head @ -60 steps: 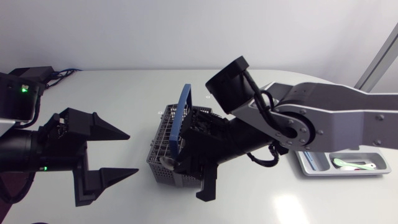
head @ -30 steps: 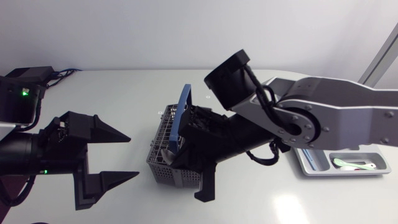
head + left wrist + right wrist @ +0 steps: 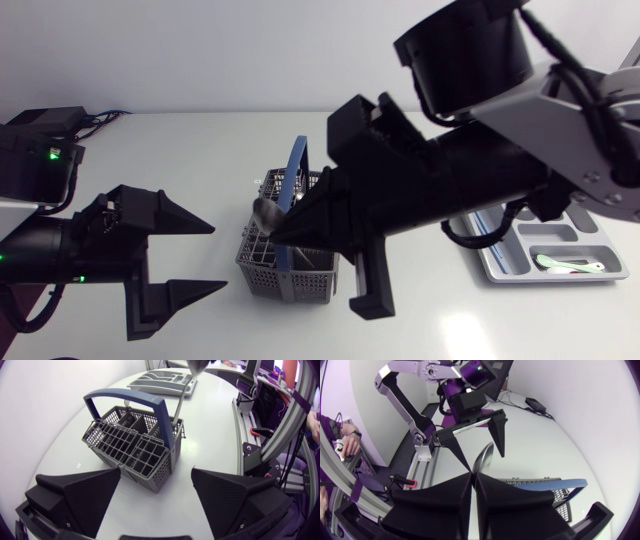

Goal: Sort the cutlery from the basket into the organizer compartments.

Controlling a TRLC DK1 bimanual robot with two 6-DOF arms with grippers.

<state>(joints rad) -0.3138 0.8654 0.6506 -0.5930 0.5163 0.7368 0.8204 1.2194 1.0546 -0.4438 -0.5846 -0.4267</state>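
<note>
White surface [image 3: 200,150] carries a grey mesh cutlery basket with a blue handle [image 3: 270,265]. The right gripper [image 3: 275,235] has its 2 fingers clamped on a silver metal spoon [image 3: 266,213] above the basket. The left gripper [image 3: 215,258] sits beside the basket, fingers wide apart. A grey organizer tray [image 3: 497,268] lies well apart.

Left claw [image 3: 156,471] spread wide; basket [image 3: 142,460] just ahead; organizer [image 3: 150,382] beyond; metal utensil [image 3: 178,405] hanging over basket.
</note>
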